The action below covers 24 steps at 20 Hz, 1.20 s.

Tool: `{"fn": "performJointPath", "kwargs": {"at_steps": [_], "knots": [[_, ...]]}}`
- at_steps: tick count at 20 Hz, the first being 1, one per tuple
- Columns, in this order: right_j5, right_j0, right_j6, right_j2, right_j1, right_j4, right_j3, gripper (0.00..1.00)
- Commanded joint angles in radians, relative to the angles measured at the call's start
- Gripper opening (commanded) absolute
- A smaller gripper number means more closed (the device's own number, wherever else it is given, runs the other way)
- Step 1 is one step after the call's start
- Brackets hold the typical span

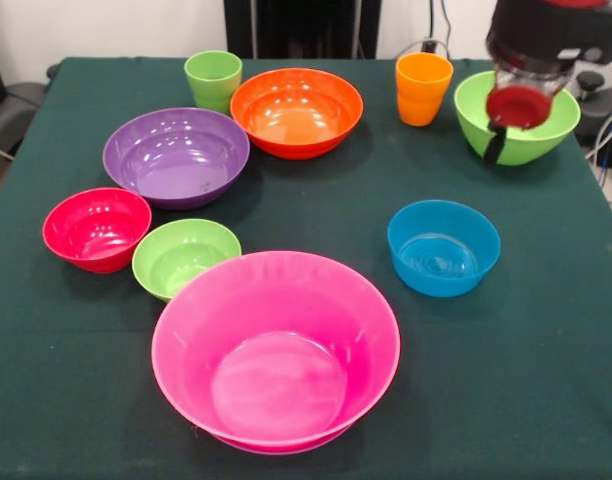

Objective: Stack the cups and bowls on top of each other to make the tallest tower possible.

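The gripper point(498, 142) hangs over the big lime green bowl point(517, 118) at the upper right, and I cannot tell if it is open or closed. No tower is started yet, so a good first step is to grab that bowl by its thin rim and lift it straight up. All the bowls are round, smooth and shiny plastic, like the big pink bowl point(276, 350) at the bottom middle.

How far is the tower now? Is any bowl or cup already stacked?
Nothing is stacked yet: the pink bowl is empty, and the purple bowl, orange bowl and both cups stand apart on the table. In hand: the gripper hovers at the large lime green bowl; whether it holds anything is unclear. All stacking remains.
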Motion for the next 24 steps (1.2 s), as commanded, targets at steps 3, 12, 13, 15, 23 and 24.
{"fn": "performJointPath", "kwargs": {"at_steps": [3, 12, 13, 15, 23, 24], "knots": [[0.104, 0.025, 0.245, 0.017, -0.012, 0.053, 0.008, 1.00], [-0.012, 0.053, 0.255, 0.016, 0.054, 0.101, 0.043, 1.00], [-0.017, 0.062, 0.259, 0.007, 0.065, 0.099, 0.042, 1.00], [-0.067, 0.071, 0.254, 0.020, 0.064, 0.125, 0.076, 1.00], [-0.141, 0.122, 0.255, 0.006, 0.110, 0.166, 0.084, 1.00], [-0.144, 0.129, 0.257, 0.003, 0.115, 0.171, 0.082, 1.00]]}}
